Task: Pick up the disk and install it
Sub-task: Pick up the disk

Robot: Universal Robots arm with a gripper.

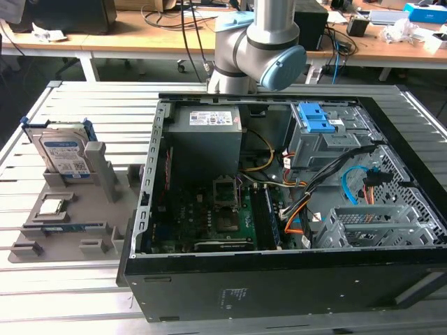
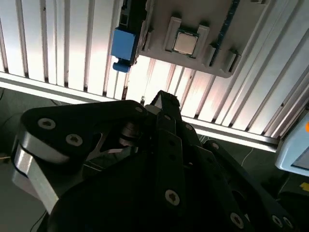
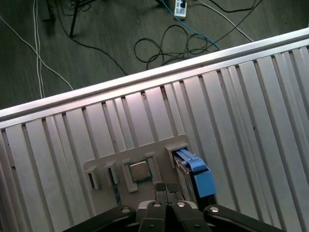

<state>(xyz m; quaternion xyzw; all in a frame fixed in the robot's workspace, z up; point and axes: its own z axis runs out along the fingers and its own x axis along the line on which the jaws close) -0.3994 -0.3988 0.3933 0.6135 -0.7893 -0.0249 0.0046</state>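
The disk, a silver drive with a white-and-blue label in a blue frame, stands on edge in a grey holder on the slatted table, at the exterior view's left. In both wrist views I look down on it from high above: its blue frame sticks up at the holder's end. My gripper hangs well above the holder, fingertips pressed together, shut on nothing. The open computer case lies to the right of the holder, with its drive bay at the far right.
A processor chip sits in a pocket of the holder beside the disk. Blue caddies fill the bay's top. A grey power-supply box, cables and a metal cage are inside the case. The arm's base stands behind the case.
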